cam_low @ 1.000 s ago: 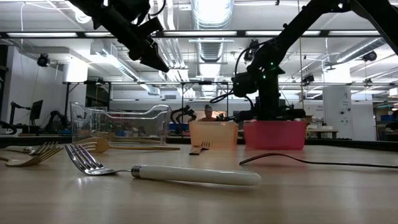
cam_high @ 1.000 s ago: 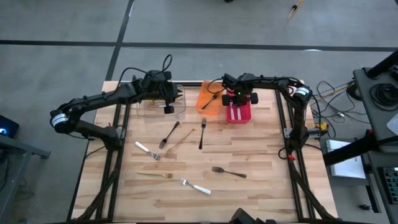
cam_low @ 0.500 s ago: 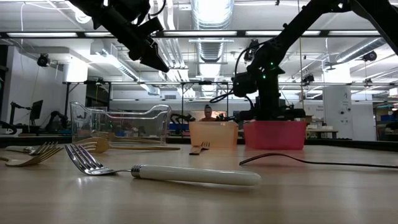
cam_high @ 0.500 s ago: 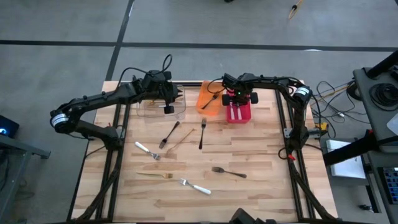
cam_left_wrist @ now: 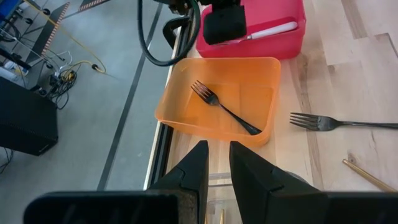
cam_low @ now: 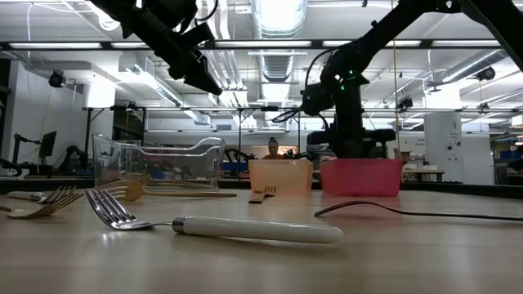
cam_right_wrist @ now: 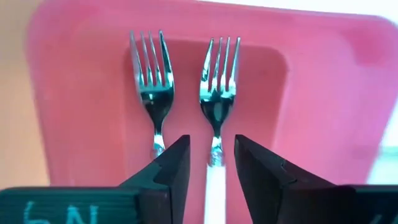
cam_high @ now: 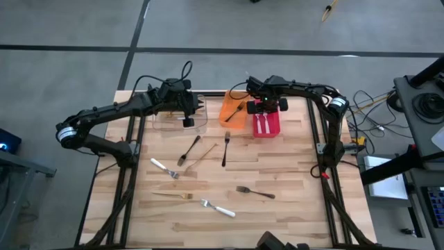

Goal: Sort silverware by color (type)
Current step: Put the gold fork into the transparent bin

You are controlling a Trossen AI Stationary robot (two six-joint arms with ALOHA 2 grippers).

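Two silver forks (cam_right_wrist: 186, 93) with pale handles are seen lying side by side in the red bin (cam_high: 266, 124) at the far edge of the table (cam_high: 291, 201), tines shiny and parallel. Directly above them the right end effector (cam_right_wrist: 206, 163) is held with its fingers parted, released and empty. A black fork (cam_left_wrist: 224, 109) lies diagonally in the orange bin (cam_high: 232, 111) beside it. The left end effector (cam_left_wrist: 215, 169) is poised over the clear bin (cam_high: 179, 118), fingers nearly together, nothing visibly gripped. Scattered over the table's middle are the remaining pieces — black forks (cam_high: 225, 149), slim gold ones (cam_high: 173, 195) and a white-handled silver fork (cam_low: 216, 227) nearest the front edge.
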